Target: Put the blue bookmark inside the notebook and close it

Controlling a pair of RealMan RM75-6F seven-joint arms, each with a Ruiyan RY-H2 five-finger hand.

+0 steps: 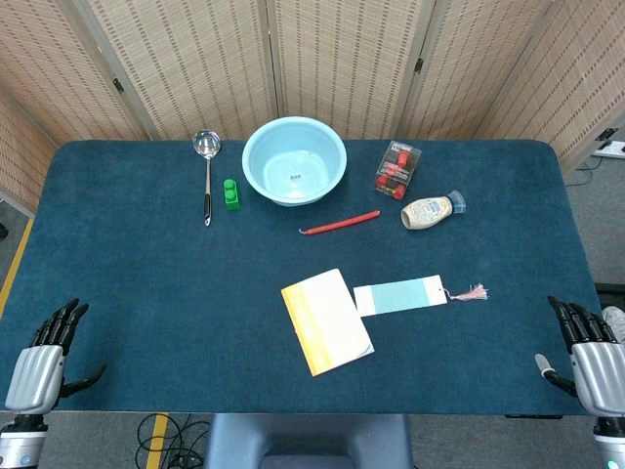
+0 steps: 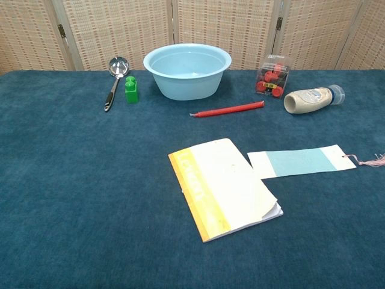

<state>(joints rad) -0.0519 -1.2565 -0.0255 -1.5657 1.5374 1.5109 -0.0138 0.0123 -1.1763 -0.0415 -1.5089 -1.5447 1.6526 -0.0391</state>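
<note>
- Woven screens stand behind a bench (image 1: 146, 293) covered in dark blue cloth.
- On it the blue bookmark (image 2: 299, 162) lies flat, just right of the notebook (image 2: 224, 186), its near end touching or just beside the cover, its tassel pointing right.
- That notebook lies closed, so nothing of the task looks done: opening, inserting and closing all remain.
- Left hand (image 1: 41, 363) and right hand (image 1: 589, 358) hover above the bench's near corners, fingers apart, holding nothing.
- Farther off lie a red candle (image 2: 227, 110) and a bowl (image 2: 187, 70).

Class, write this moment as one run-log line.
stage: not started | notebook: closed | blue bookmark: on table beside it | left hand: open | right hand: open
</note>
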